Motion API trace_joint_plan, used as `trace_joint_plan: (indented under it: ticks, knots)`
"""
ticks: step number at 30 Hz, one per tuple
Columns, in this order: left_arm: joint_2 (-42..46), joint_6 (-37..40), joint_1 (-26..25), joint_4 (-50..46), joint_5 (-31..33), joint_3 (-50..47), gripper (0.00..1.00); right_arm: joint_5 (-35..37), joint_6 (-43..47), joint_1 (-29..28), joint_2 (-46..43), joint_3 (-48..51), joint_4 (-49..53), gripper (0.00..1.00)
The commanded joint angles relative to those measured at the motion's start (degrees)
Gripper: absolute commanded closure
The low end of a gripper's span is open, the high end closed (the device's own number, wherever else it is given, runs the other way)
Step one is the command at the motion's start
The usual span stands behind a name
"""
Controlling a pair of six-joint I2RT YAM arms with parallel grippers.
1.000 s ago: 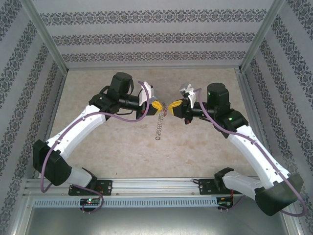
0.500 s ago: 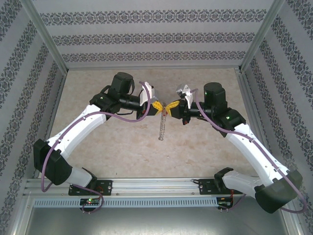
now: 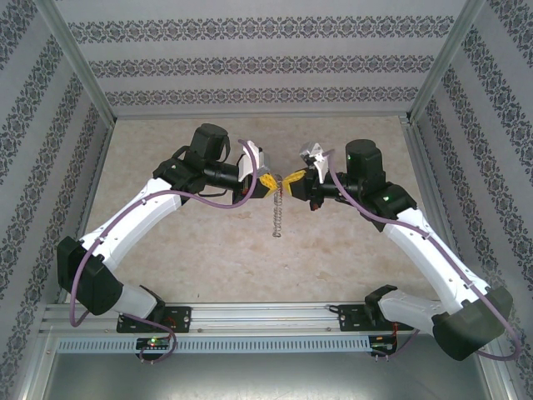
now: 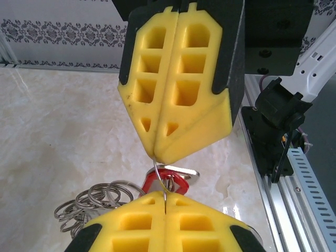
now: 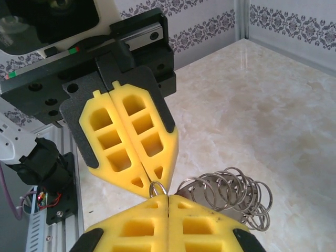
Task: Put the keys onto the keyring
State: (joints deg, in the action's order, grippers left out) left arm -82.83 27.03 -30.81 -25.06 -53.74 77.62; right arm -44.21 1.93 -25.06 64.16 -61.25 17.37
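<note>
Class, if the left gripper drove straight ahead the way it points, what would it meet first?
Probably the right gripper, tip to tip with it; just a short span of keyring wire lies between.

The left gripper and right gripper have matt yellow plastic fingers backed with matt black plates. Pinched between them, the keyring is thin bright metal wire, and its rings gleam silvery. The key has a glossy red head. Beneath the hands, the table looks polished, like marble.
</note>
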Motion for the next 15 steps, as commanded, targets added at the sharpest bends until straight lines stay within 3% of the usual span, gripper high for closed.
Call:
trace_joint_plan:
  ticks: [1,15]
  knots:
    - [1.8,0.8,-1.2,2.6,-1.7,1.3,1.00,1.5,0.7,0.9,-0.3,0.5,-0.9,1.00]
    - [3.3,-1.0,-1.2,5.8,-0.3,0.1,1.00,3.3,-1.1,1.8,-3.2,4.6,-1.6,1.00]
